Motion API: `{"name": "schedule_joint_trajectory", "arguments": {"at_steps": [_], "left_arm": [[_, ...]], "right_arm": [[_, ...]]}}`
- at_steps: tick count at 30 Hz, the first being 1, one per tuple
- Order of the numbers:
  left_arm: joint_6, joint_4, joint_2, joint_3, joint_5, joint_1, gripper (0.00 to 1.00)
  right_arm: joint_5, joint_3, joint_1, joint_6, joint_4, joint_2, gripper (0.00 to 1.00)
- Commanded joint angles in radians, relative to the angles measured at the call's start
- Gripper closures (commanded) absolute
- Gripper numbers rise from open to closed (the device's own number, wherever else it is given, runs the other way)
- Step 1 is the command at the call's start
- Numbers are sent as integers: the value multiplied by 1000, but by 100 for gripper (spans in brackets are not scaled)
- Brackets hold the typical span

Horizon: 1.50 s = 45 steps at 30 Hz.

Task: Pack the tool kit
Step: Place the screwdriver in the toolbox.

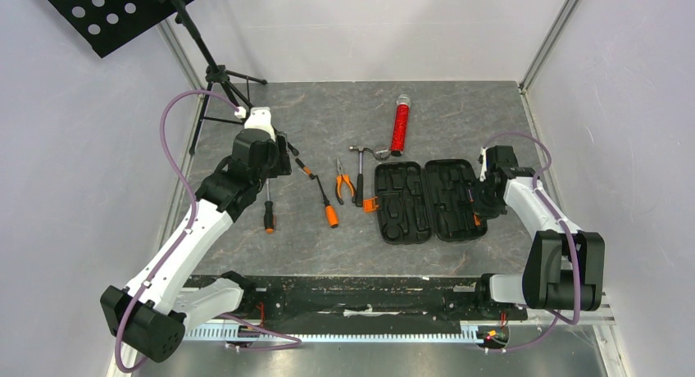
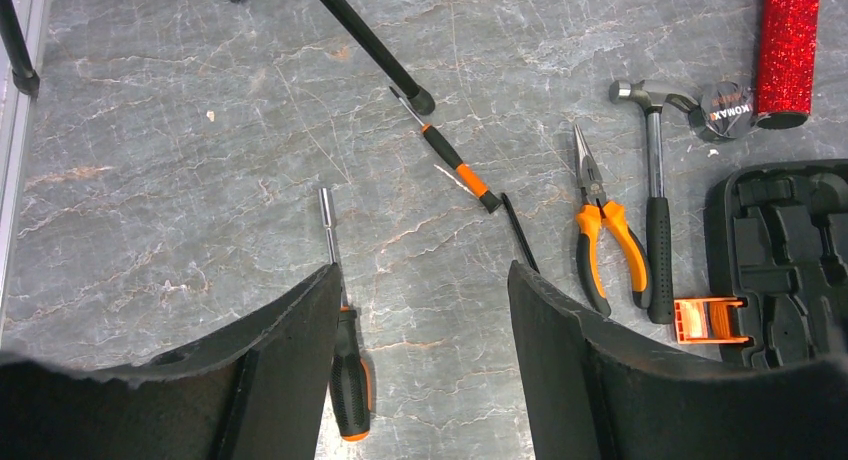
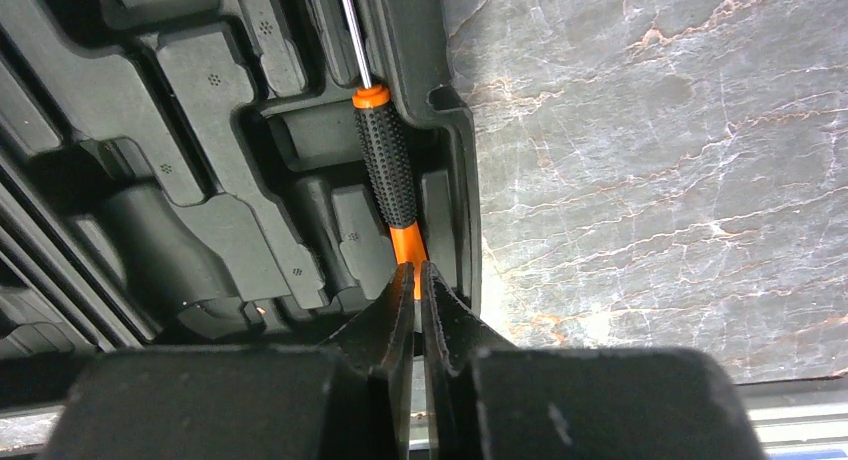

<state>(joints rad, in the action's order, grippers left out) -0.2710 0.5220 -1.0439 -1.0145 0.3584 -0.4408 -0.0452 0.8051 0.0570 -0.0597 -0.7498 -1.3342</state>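
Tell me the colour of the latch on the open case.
Orange; the latch shows best in the left wrist view.

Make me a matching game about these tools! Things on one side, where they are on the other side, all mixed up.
Things:
1 hammer
2 red tube
3 black-grip screwdriver
4 nut driver

Places:
A in a slot of the case
B on the table under the open left gripper
C between the pliers and the case
D beyond the case, far from the arms

Pairs: 1-C, 2-D, 3-A, 4-B
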Motion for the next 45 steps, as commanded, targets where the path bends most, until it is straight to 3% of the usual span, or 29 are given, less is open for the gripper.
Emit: {"name": "schedule_joint_trajectory", "arguments": {"at_steps": [1, 18, 35, 41, 45], "left_arm": [[35, -36, 23, 2, 13, -6, 32], [41, -36, 24, 2, 26, -6, 32], [47, -36, 48, 5, 48, -7, 32], [47, -39, 53, 7, 47, -7, 32], [37, -45, 52, 9, 25, -7, 32]], "right_arm": [[-7, 0, 4, -2, 27, 5, 94], [-64, -113, 3, -25, 15, -74, 100], [38, -352, 12, -269, 148, -69, 100], [21, -119, 10, -208, 107, -12, 99], [47, 98, 1, -153, 75, 10, 83]]}}
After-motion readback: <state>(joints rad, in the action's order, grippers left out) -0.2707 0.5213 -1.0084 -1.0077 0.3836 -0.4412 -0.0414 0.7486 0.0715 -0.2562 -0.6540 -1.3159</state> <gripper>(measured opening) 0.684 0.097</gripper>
